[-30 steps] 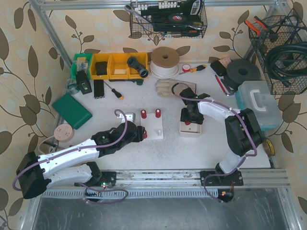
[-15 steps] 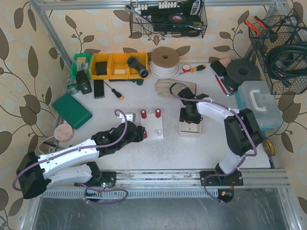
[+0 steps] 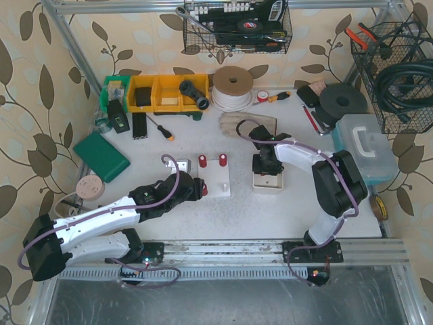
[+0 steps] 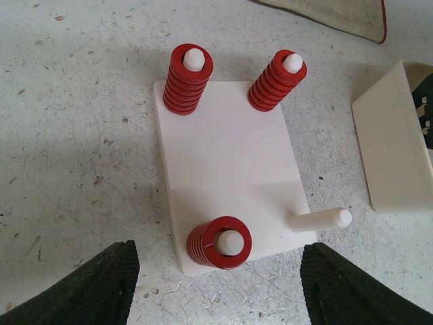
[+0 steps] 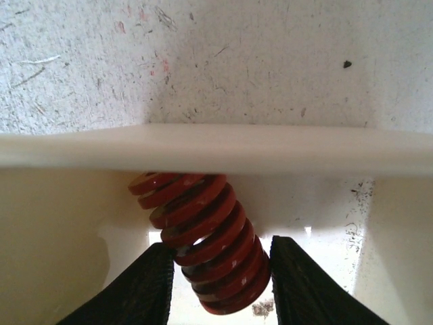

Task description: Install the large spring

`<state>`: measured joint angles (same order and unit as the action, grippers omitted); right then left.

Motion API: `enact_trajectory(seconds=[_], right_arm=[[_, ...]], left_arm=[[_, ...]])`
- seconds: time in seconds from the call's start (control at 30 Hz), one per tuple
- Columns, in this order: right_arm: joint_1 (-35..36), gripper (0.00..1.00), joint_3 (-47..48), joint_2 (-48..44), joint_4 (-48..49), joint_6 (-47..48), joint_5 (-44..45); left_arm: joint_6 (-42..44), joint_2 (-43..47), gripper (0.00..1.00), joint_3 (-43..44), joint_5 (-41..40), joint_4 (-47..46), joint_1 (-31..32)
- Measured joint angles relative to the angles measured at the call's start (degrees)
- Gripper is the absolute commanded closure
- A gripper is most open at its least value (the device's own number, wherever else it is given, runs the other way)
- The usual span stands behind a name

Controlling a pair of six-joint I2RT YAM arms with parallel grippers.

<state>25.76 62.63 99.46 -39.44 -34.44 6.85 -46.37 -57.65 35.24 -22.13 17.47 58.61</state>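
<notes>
Inside the cream tray [image 5: 203, 145] | large spring [image 5: 203, 237]: long axis diagonal in the right wrist view, 1 end at the wall, other end lower right | right gripper [image 5: 220, 247]: fingers closing on its 2 flanks, not yet pressed on them | left gripper [image 4: 218, 250]: wide apart, empty, over white plate [image 4: 230, 162]

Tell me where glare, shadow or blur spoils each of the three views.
Right wrist: glare whitens the tray floor under the spring, and the near fingers are soft and dark. Left wrist: sharp, even light, with only soft shadows left of the base plate. Top external: evenly lit and sharp throughout.
</notes>
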Motion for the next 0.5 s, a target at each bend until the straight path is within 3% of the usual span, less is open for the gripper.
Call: enact_trajectory(seconds=[0.17, 0.43, 0.5], right_arm=[[0.0, 0.60, 0.0, 0.6, 0.1, 0.0, 0.0], [0.1, 0.97, 0.1, 1.7, 0.1, 0.3, 0.2], [0.1, 1.00, 0.1, 1.7, 0.1, 0.4, 0.2]], left_arm=[[0.0, 0.0, 0.31, 0.0, -0.1, 0.0, 0.0], [0.0, -0.2, 0.31, 0.0, -0.1, 0.0, 0.0], [0.0, -0.2, 0.31, 0.0, -0.1, 0.0, 0.0]])
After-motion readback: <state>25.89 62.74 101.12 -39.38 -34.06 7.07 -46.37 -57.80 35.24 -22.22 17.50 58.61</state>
